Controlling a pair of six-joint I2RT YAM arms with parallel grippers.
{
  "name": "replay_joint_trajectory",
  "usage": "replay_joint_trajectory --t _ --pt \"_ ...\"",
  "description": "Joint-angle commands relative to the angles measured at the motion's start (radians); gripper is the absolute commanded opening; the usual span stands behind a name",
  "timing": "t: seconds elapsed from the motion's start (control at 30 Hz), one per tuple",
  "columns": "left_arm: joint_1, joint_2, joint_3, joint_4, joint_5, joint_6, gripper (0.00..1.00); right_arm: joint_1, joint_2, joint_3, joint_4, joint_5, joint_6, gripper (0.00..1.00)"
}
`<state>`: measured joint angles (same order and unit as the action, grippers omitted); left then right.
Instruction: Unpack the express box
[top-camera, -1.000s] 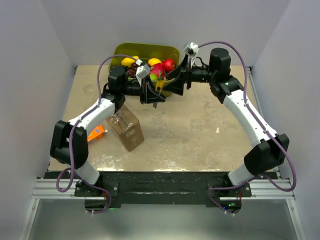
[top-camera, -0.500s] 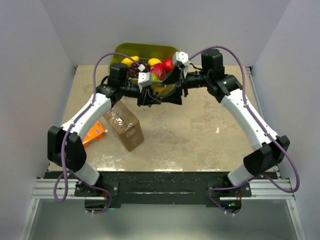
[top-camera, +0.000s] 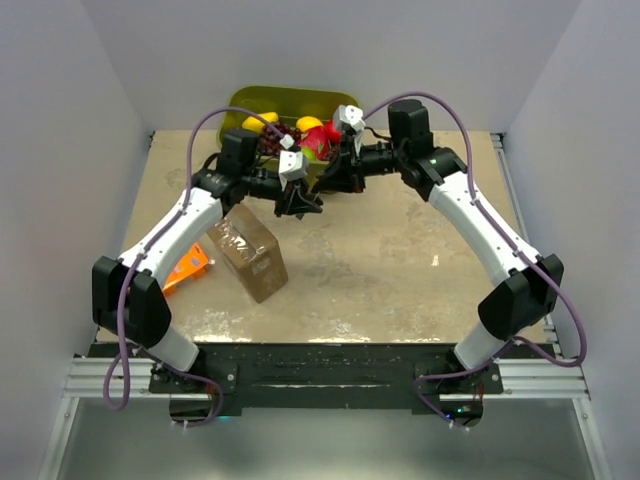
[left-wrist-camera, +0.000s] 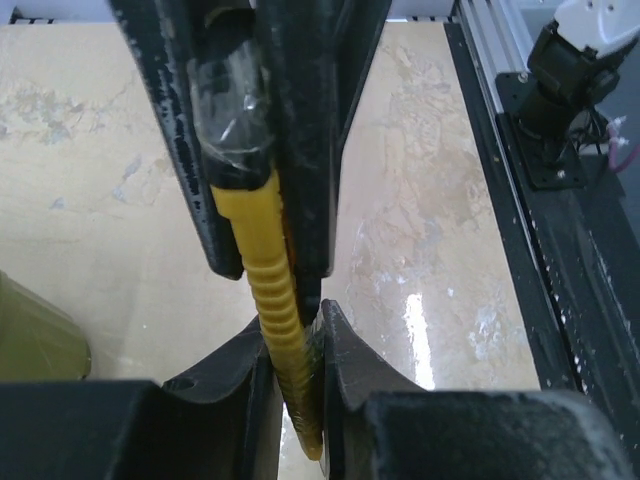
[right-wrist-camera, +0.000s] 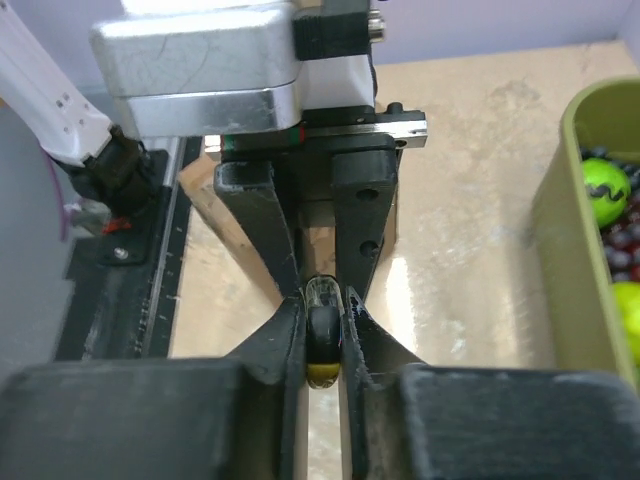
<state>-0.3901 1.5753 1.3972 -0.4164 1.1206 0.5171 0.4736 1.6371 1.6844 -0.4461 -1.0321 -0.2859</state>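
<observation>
The express box (top-camera: 250, 255), a small brown taped carton, stands on the table left of centre, with both grippers apart from it. Above the table behind the box, my left gripper (top-camera: 300, 200) and right gripper (top-camera: 328, 184) meet tip to tip over a slim yellow tool. My left gripper (left-wrist-camera: 293, 375) is shut on the tool's ribbed yellow handle (left-wrist-camera: 270, 270). My right gripper (right-wrist-camera: 322, 340) is shut on its black, tape-wrapped end (right-wrist-camera: 323, 325). In the left wrist view the right gripper's fingers (left-wrist-camera: 300, 130) flank that taped end (left-wrist-camera: 232, 100).
An olive-green bin (top-camera: 290, 103) of fruit stands at the back of the table, just behind both grippers; its wall (right-wrist-camera: 572, 250) shows at the right of the right wrist view. A flat orange package (top-camera: 188, 268) lies left of the box.
My right gripper has moved left to the left gripper and shut on the tool's black end. The left gripper has barely moved, still holding the tool.
</observation>
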Motion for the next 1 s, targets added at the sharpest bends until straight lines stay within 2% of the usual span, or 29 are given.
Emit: replay_joint_trajectory --t 0.0,0.07,0.2,0.5,0.53,0.63,0.7,0.73,0.77,0.8,0.87,0.97 --pt "-0.010 -0.046 0.028 0.011 -0.021 0.021 0.01 0.008 -0.029 0.017 0.084 0.012 0.070 0.00" --pt "-0.010 -0.052 0.010 0.042 -0.051 -0.012 0.23 0.000 -0.031 0.021 0.087 0.010 0.082 0.00" --pt "-0.010 -0.069 -0.024 0.091 -0.068 -0.074 0.28 -0.035 -0.039 0.018 0.110 -0.016 0.125 0.00" --pt "-0.001 -0.072 -0.046 0.143 -0.024 -0.166 0.23 -0.058 -0.052 -0.012 0.127 -0.033 0.152 0.00" --pt "0.000 -0.069 -0.044 0.157 -0.009 -0.181 0.15 -0.059 -0.056 -0.014 0.127 -0.033 0.152 0.00" --pt "0.011 -0.060 -0.049 0.192 0.028 -0.235 0.00 -0.064 -0.060 -0.023 0.118 -0.029 0.146 0.00" --pt "0.019 -0.055 -0.053 0.208 0.036 -0.261 0.00 -0.076 -0.062 -0.026 0.107 -0.049 0.145 0.01" --pt "0.019 -0.052 -0.055 0.209 0.038 -0.259 0.00 -0.078 -0.060 -0.023 0.093 -0.093 0.142 0.11" --pt "0.019 -0.052 -0.055 0.206 0.031 -0.249 0.00 -0.081 -0.050 0.004 0.058 -0.109 0.096 0.34" --pt "0.017 -0.052 -0.053 0.200 0.024 -0.218 0.00 -0.079 -0.042 0.020 -0.032 -0.115 0.061 0.44" --pt "0.016 -0.044 -0.035 0.165 0.007 -0.186 0.00 -0.078 -0.039 0.028 -0.071 -0.125 0.008 0.58" --pt "0.014 -0.028 -0.014 0.154 -0.001 -0.172 0.00 -0.073 -0.037 0.014 -0.053 -0.115 -0.010 0.62"
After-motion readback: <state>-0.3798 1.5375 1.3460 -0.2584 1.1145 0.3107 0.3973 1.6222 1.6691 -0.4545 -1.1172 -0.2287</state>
